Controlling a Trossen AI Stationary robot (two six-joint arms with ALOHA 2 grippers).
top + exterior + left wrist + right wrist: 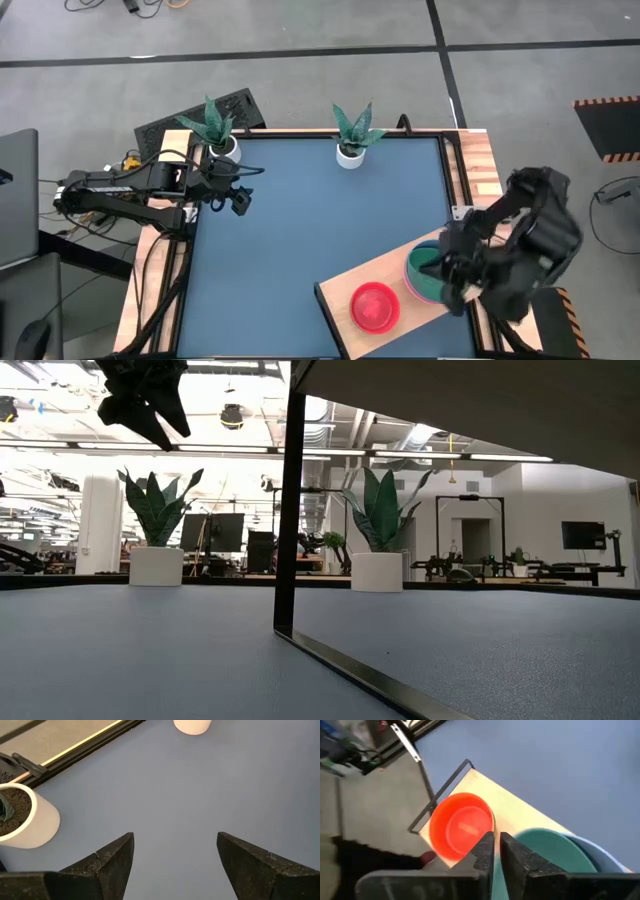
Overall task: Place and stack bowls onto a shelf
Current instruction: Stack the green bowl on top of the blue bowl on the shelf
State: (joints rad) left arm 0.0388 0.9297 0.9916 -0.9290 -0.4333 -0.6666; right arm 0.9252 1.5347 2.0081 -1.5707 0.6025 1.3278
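The shelf (345, 285), a pale wood board, stands at the table's near right; in the low view only its dark leg (288, 510) and underside show. A red bowl (375, 306) (461, 827) sits upright on the board. Beside it, a dark green bowl (428, 265) (555, 851) is nested in a light blue bowl (602, 857) with a pink one (413, 288) lowest. My right gripper (452, 290) (497, 851) is over this stack's near-right rim, shut on the dark green bowl. My left gripper (238, 200) (175, 857) hangs open near the table's far left corner. My right gripper pinches the dark green bowl's rim (516, 839) on the near-right side, one finger inside and one outside, coming from above and the right. The fingers (522, 857) hide most of the contact. The bowl sits upright, nested in the light blue bowl.
Two white plant pots stand at the far edge: one at the far left (222, 148) (27, 817) beside my left gripper, one at far centre (350, 152) (192, 725). Wooden rails (480, 165) border the blue mat (310, 220), which is bare between the pots and the shelf.
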